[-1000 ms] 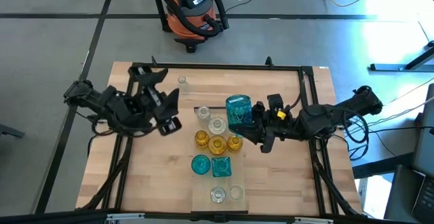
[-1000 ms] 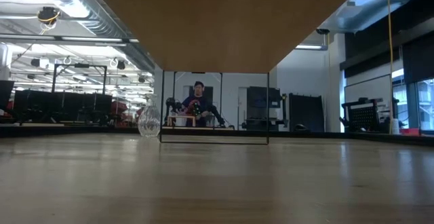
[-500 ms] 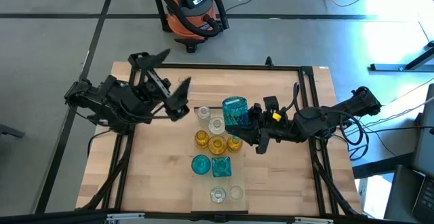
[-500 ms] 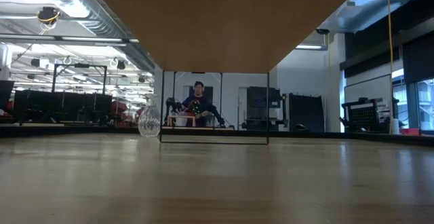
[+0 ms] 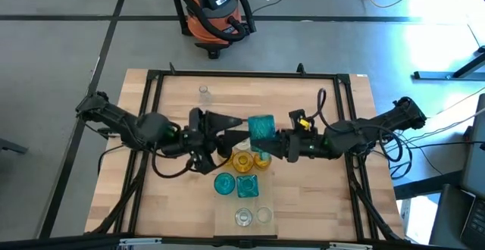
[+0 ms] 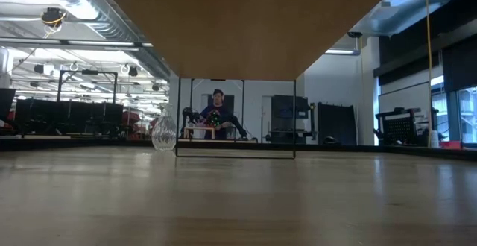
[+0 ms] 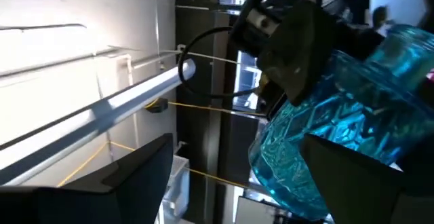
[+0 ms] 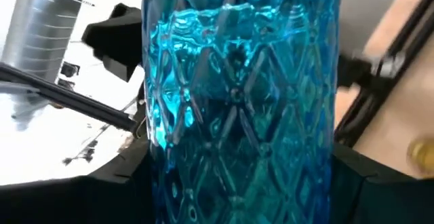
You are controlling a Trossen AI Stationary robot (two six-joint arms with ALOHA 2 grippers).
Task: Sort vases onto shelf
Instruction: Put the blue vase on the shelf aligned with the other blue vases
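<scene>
The right gripper (image 5: pixel 274 140) is clamped on a teal vase (image 5: pixel 261 128) above the shelf (image 5: pixel 244 216) (other vases sit below it). The left gripper (image 5: pixel 236 129), fingers spread, points at that vase.

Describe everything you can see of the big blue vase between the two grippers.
The blue vase is teal glass, see-through, cut in a diamond pattern, and larger than the vases on the shelf. It is held above the shelf's back right part. The right gripper is shut on it, and the open left gripper reaches it from the other side; contact there cannot be told.
</scene>
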